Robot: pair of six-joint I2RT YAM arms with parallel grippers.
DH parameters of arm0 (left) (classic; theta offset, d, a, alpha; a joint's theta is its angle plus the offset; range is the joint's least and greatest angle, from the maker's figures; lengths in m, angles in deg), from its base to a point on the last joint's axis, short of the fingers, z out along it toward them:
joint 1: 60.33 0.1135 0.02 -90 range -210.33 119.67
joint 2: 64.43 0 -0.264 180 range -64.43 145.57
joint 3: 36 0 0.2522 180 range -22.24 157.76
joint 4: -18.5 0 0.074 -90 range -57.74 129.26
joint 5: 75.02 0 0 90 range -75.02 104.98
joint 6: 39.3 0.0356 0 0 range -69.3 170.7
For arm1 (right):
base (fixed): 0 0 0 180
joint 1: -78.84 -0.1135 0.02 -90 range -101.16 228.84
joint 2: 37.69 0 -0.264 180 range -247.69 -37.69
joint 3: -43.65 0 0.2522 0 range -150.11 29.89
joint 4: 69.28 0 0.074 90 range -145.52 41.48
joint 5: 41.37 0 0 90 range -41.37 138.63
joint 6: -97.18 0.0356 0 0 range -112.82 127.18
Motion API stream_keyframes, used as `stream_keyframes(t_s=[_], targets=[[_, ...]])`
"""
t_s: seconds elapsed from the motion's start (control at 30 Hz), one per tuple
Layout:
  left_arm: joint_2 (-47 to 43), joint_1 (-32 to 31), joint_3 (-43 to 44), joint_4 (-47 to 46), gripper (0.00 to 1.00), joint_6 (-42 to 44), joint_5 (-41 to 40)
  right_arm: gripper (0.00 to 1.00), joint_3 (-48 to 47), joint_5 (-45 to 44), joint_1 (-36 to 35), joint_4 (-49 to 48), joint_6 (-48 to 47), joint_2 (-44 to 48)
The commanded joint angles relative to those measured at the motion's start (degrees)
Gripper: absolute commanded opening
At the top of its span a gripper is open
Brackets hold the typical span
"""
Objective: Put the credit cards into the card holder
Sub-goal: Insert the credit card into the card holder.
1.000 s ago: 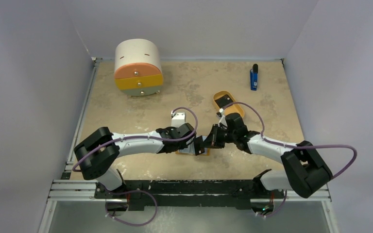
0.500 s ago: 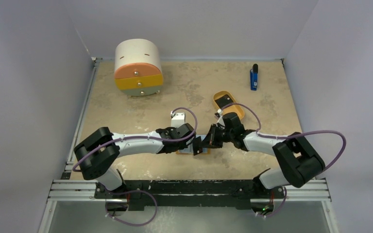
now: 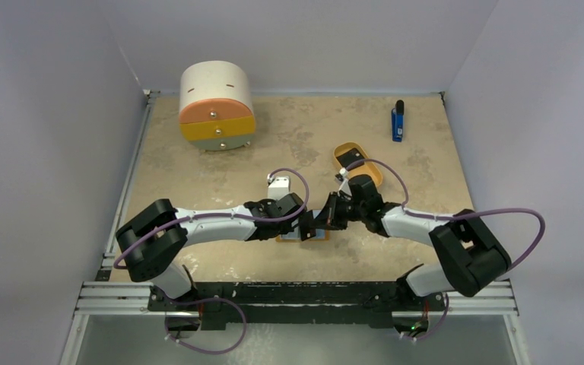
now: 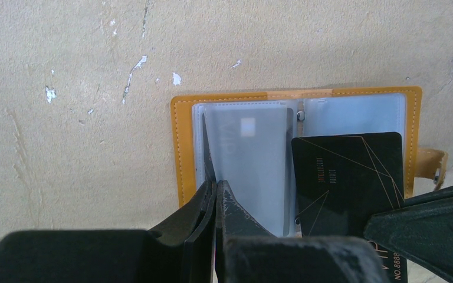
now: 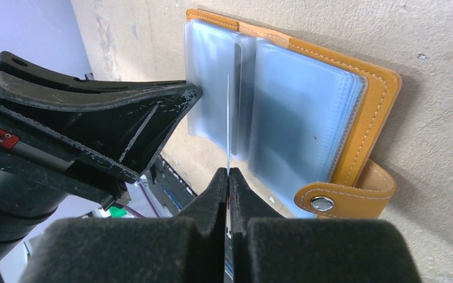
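The card holder (image 4: 183,147) lies open on the table, orange with clear grey-blue pockets and a snap tab (image 5: 321,202). My left gripper (image 4: 216,183) is shut on the near edge of its left pocket leaf (image 4: 248,159), lifting it; a card with a white mark shows through that leaf. My right gripper (image 5: 228,171) is shut on a black credit card (image 4: 348,177) with thin gold lines. That card stands on edge over the right-hand pockets, close to the spine. In the top view both grippers (image 3: 304,226) (image 3: 322,220) meet over the holder. Another black card (image 3: 350,157) lies in the tan oval tray (image 3: 342,147).
A round drawer cabinet (image 3: 215,106) stands at the back left. A blue-and-black stick-shaped object (image 3: 398,122) lies at the back right. The tray sits just behind my right wrist. Grey walls close in the table on three sides.
My right gripper has carried the black card leftward, closing on the left gripper over the open holder. The left arm has held still.
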Motion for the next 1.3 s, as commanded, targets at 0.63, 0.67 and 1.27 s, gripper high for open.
stream_keyframes(t_s=[0.63,0.67,1.27], targets=[[-0.71,0.25,-0.67,-0.22,0.0,-1.03,-0.4,0.0,-2.4,0.22,-0.78,-1.06,-0.2,-2.75],[-0.67,0.25,-0.66,-0.29,0.0,-1.03,-0.37,0.0,-2.46,0.16,-0.82,-1.07,-0.17,-2.85],[-0.25,0.25,-0.95,-0.84,0.0,-1.55,1.21,0.0,-0.61,-3.69,-1.34,-8.86,5.59,-5.27]])
